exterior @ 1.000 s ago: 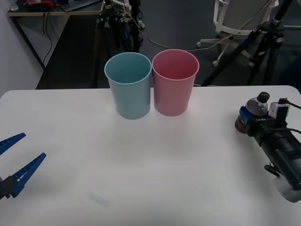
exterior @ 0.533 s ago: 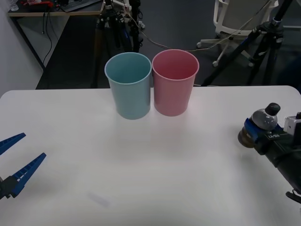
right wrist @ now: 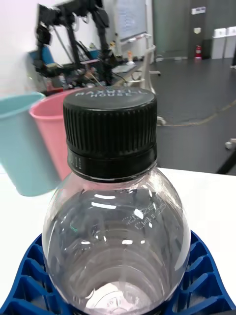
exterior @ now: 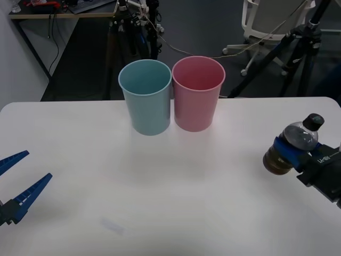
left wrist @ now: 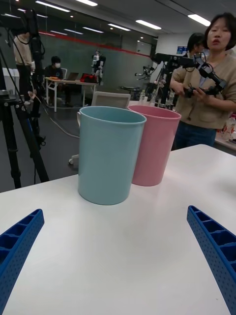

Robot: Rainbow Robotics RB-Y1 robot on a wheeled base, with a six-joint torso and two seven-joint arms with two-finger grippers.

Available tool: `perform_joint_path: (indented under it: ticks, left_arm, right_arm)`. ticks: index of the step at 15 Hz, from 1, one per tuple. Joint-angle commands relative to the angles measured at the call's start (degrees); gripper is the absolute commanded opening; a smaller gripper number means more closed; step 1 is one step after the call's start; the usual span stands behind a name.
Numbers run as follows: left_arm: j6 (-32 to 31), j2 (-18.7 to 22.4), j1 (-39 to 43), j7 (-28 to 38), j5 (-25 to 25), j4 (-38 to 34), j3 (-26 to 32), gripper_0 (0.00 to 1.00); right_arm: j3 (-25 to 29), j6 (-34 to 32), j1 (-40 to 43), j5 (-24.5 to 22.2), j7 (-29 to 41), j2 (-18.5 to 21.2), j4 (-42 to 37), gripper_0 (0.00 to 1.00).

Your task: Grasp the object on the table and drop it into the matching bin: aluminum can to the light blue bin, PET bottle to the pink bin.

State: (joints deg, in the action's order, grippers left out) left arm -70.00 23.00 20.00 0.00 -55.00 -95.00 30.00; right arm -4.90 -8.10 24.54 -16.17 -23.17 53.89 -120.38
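My right gripper (exterior: 285,156) is shut on the PET bottle (exterior: 293,145), a small clear bottle with dark liquid and a black cap, held tilted above the table (exterior: 176,192) at its right side. In the right wrist view the bottle (right wrist: 115,216) sits between the blue ribbed fingers (right wrist: 29,280). The pink bin (exterior: 198,93) stands at the back centre, touching the light blue bin (exterior: 146,96) on its left. Both bins show in the left wrist view, light blue (left wrist: 109,155) and pink (left wrist: 155,145). My left gripper (exterior: 16,181) is open, raised at the table's left edge.
Tripods (exterior: 298,48) and a white chair (exterior: 272,18) stand on the dark floor beyond the table's far edge. A faint small mark (exterior: 112,225) lies on the tabletop near the front left.
The right gripper has lifted the bottle off the table and tilted it, drawing slightly toward the front. The left arm has not moved.
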Motion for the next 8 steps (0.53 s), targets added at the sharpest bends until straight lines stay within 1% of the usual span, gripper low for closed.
perform_joint_path:
  ticks: [1, 2, 4, 7, 8]
  left_arm:
    - [0.0, 0.0, 0.0, 0.0, 0.0, 0.0, 0.0, 1.0]
    - [0.0, 0.0, 0.0, 0.0, 0.0, 0.0, 0.0, 1.0]
    - [0.0, 0.0, 0.0, 0.0, 0.0, 0.0, 0.0, 1.0]
    - [0.0, 0.0, 0.0, 0.0, 0.0, 0.0, 0.0, 1.0]
    - [0.0, 0.0, 0.0, 0.0, 0.0, 0.0, 0.0, 1.0]
  right_arm:
    - [-0.03, 0.9, -0.64, 4.22, 1.02, 5.34, -4.95, 0.0]
    - [-0.03, 1.51, -1.25, 7.12, 1.28, 7.81, -6.71, 0.0]
    - [0.32, 1.78, -3.01, 10.72, 1.46, 11.58, -8.38, 0.0]
    - [1.12, 2.57, -7.75, 16.79, 1.81, 17.12, -9.52, 0.0]
    - [1.56, 3.27, -9.25, 18.02, 1.55, 18.7, -9.88, 0.0]
